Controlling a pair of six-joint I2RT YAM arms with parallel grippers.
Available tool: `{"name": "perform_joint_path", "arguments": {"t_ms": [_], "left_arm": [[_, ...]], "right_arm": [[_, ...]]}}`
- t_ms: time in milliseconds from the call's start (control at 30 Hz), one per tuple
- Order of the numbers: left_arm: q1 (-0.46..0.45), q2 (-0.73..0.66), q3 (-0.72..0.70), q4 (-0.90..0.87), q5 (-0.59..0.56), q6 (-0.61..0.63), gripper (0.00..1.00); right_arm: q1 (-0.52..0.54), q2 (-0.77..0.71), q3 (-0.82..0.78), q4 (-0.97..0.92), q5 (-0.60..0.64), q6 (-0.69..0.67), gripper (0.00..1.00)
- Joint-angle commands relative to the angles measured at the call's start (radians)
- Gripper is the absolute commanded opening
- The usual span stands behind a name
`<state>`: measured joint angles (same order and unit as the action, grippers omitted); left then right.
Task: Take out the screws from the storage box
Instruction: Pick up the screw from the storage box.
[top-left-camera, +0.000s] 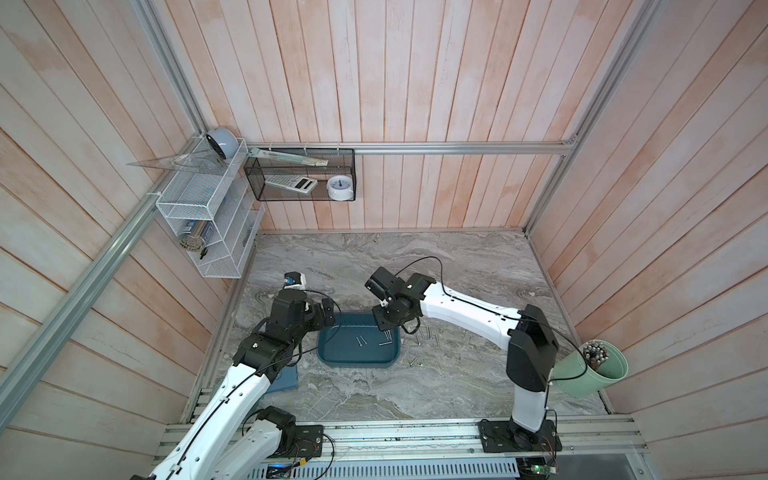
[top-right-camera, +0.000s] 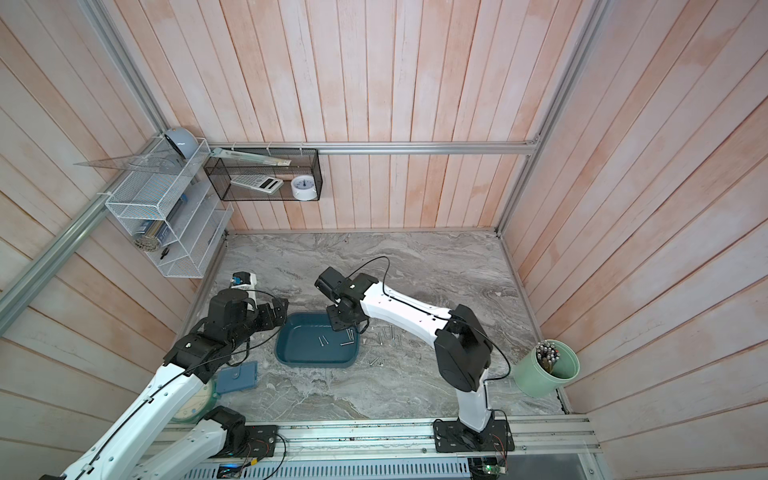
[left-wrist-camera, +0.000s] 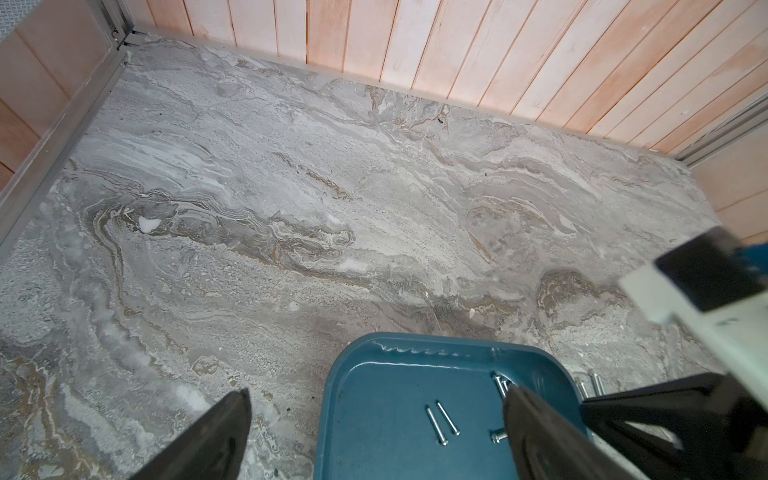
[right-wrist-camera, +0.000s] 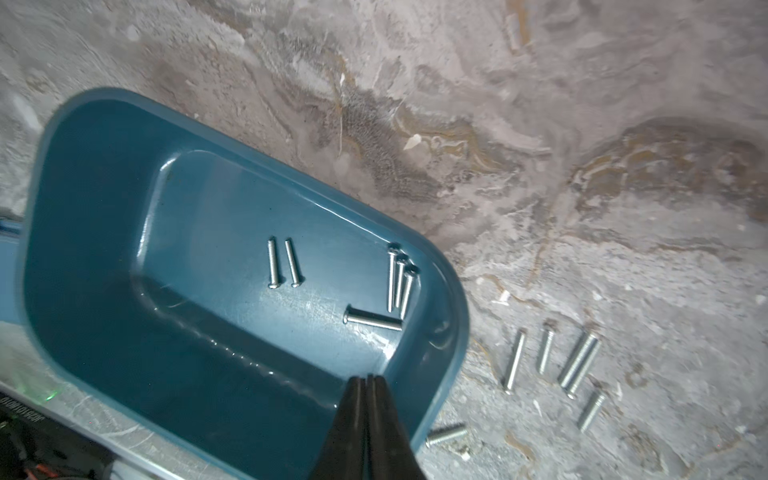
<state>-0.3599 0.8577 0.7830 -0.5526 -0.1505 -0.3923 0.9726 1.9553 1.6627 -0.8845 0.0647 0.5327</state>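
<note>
The right gripper (right-wrist-camera: 368, 380) is hovering over a corner of the storage box (right-wrist-camera: 249, 160), fingers pressed together with nothing showing between them; the left gripper (left-wrist-camera: 378, 392) is waiting wide open at the box's far side. Six screws (right-wrist-camera: 374, 321) are lying inside, and the removed screws (right-wrist-camera: 577, 365) are lying on the marble tabletop (right-wrist-camera: 582, 124) just beside it. I'm thinking the trio (right-wrist-camera: 399, 282) bunched against the wall is risking a double pinch or a slipping shaft, and a finger pressing that wall is likely shoving the unheld box.
</note>
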Motion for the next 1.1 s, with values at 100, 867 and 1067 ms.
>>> {"name": "perform_joint_path", "arguments": {"t_ms": [100,867,1067], "left_arm": [[0.006,0.017,-0.005,-0.003,-0.02,0.009,1.0],[0.006,0.067,0.016,-0.04,-0.064,-0.008,1.0],[0.006,0.061,0.014,-0.037,-0.065,-0.01,1.0]], "right_arm": [[0.008,0.112,0.071,-0.089,0.036,-0.021,0.1],[0.007,0.278,0.129,-0.109,0.041,-0.029,0.1],[0.006,0.301,0.156,-0.128,0.066,-0.034,0.13]]}}
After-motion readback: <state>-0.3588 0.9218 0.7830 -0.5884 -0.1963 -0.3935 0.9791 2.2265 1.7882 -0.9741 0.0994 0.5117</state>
